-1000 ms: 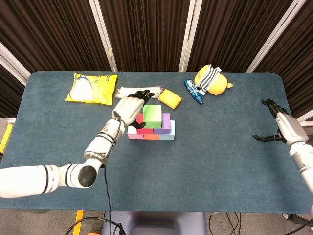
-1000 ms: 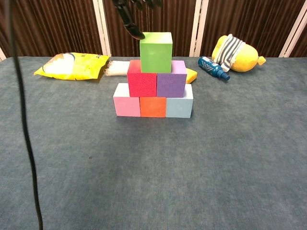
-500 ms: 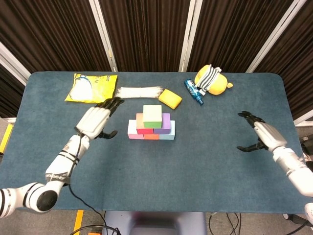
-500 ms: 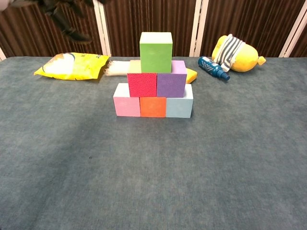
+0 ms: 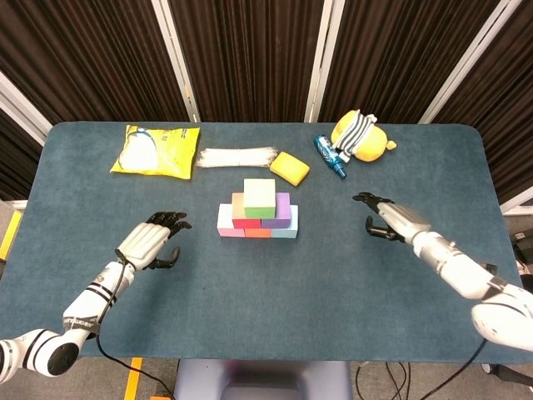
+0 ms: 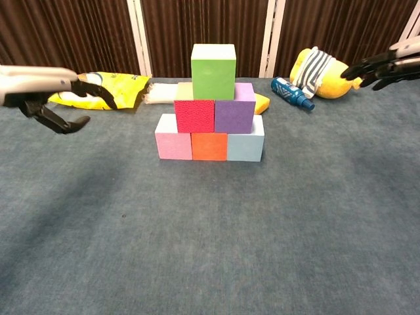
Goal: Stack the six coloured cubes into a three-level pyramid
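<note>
Since a second ago we have drawn our left hand (image 5: 148, 244) back from the pyramid (image 5: 259, 210) and brought our right hand (image 5: 390, 218) nearer. Both hover empty, fingers apart. Our six cubes stand stacked mid-desk (image 5: 333, 283), green cube (image 6: 213, 62) on top.

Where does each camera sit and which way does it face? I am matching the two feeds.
Head view: high above the near table edge, looking down on the table; both forearms, left hand and right hand show.
Chest view: well above the table top, angled down, facing the curtains; both hands show at the frame edges.
Shared: the pyramid topped by the green cube, yellow bag, plush toy.
</note>
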Tool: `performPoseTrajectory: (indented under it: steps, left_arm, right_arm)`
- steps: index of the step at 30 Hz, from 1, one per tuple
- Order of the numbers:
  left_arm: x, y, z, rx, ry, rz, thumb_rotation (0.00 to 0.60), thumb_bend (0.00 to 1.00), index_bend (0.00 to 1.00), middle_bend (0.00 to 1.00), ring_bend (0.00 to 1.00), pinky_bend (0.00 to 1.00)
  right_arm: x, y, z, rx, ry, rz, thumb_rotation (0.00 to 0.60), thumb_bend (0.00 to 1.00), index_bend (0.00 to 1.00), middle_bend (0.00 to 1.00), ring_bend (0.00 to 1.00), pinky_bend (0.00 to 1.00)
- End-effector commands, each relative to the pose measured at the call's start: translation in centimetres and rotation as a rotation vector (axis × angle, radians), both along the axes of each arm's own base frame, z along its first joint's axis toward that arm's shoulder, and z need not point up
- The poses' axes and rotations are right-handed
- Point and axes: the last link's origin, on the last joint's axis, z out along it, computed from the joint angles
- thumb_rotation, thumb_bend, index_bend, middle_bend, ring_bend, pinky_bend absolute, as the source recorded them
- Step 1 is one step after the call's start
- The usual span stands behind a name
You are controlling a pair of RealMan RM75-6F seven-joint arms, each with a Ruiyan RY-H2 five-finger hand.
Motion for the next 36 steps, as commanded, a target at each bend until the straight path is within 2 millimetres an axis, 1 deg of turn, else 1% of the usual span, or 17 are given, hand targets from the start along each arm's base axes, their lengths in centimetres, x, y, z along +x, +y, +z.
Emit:
performPoseTrajectory:
  steps: [1, 3, 6, 7, 8, 11, 16, 22, 29, 36]
  left_arm:
    - [-1.3, 0.2, -2.2, -0.076, 0.01, 0.038, 0.115, 0.81, 0.11, 0.0, 0.0, 0.0]
    - [-1.4, 0.3, -2.9, -0.092, 0.006, 0.043, 0.077, 0.84, 0.1, 0.0, 0.0, 0.0]
    - [-1.5, 0.3, -4.0, -0.115, 0.012, 0.036, 0.064, 0.86, 0.09, 0.0, 0.0, 0.0]
    - [-1.5, 0.4, -4.5, -0.121, 0.026, 0.026, 0.061, 0.86, 0.09, 0.0, 0.0, 0.0]
    - [-1.6, 0.5, -4.8, -0.123, 0.037, 0.021, 0.04, 0.86, 0.09, 0.0, 0.0, 0.0]
    - [-1.6, 0.9, -5.8, -0.113, 0.04, 0.024, 0.001, 0.86, 0.09, 0.0, 0.0, 0.0]
    - [-1.4, 1.8, -6.9, -0.087, 0.031, 0.043, 0.001, 0.86, 0.07, 0.0, 0.0, 0.0]
    - [-1.2, 2.7, -7.8, -0.082, 0.022, 0.059, 0.0, 0.85, 0.07, 0.0, 0.0, 0.0]
    - [-0.8, 3.1, -8.4, -0.088, 0.02, 0.051, 0.003, 0.85, 0.07, 0.0, 0.0, 0.0]
    - [-1.0, 3.4, -9.0, -0.087, 0.04, 0.052, 0.002, 0.85, 0.07, 0.0, 0.0, 0.0]
  right_arm:
    - [0.9, -1.3, -1.7, 0.043, -0.004, -0.015, 0.127, 0.97, 0.08, 0.0, 0.0, 0.0]
    - [1.4, -1.8, -2.4, 0.055, -0.013, -0.022, 0.064, 1.0, 0.1, 0.0, 0.0, 0.0]
    - [2.3, -2.4, -3.7, 0.075, -0.046, -0.04, 0.011, 1.0, 0.13, 0.0, 0.0, 0.0]
    - [2.7, -2.7, -4.2, 0.087, -0.057, -0.045, 0.005, 1.0, 0.14, 0.0, 0.0, 0.0]
    - [2.9, -2.8, -4.5, 0.094, -0.061, -0.048, 0.002, 1.0, 0.15, 0.0, 0.0, 0.0]
    - [3.6, -3.4, -5.6, 0.111, -0.068, -0.052, 0.0, 1.0, 0.17, 0.0, 0.0, 0.0]
    - [4.4, -4.3, -6.8, 0.132, -0.068, -0.063, 0.0, 1.0, 0.18, 0.0, 0.0, 0.0]
    - [5.0, -4.6, -8.0, 0.167, -0.055, -0.07, 0.0, 1.0, 0.19, 0.0, 0.0, 0.0]
    - [5.1, -4.5, -9.1, 0.221, -0.017, -0.078, 0.0, 1.0, 0.19, 0.0, 0.0, 0.0]
    - [5.3, -4.8, -9.7, 0.24, 0.017, -0.068, 0.0, 1.0, 0.2, 0.0, 0.0, 0.0]
